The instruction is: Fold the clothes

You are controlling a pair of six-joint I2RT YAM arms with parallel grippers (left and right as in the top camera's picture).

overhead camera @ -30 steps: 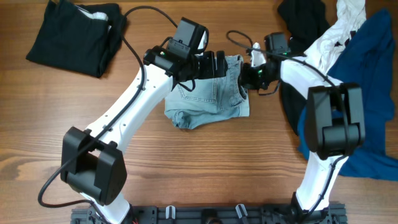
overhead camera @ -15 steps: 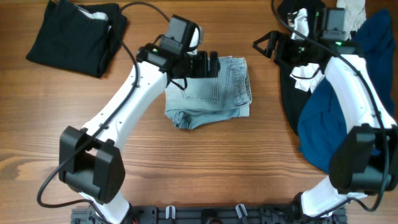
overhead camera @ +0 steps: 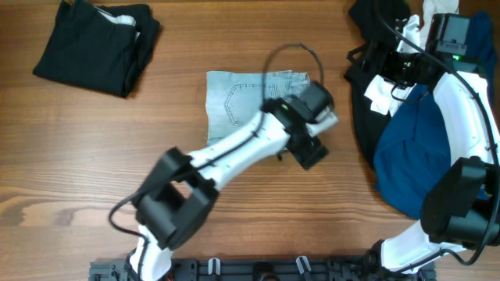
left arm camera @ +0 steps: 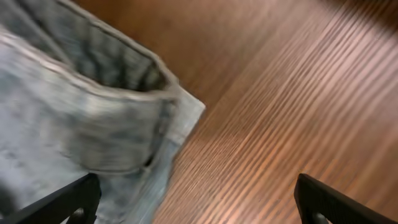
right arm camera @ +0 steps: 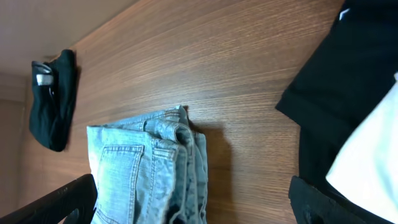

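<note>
A brown wood-grain table (overhead camera: 78, 156) spans every view.

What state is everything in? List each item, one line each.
denim shorts: folded, flat on the table
black garment: folded, far left corner
pile of black, white and blue clothes: crumpled, unfolded
left gripper: open, empty
right gripper: open, empty

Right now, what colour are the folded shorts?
Shorts are pale faded blue; see right wrist view.

Robot lab, wooden tabletop (overhead camera: 70, 172), mounting rail (overhead camera: 258, 270)
</note>
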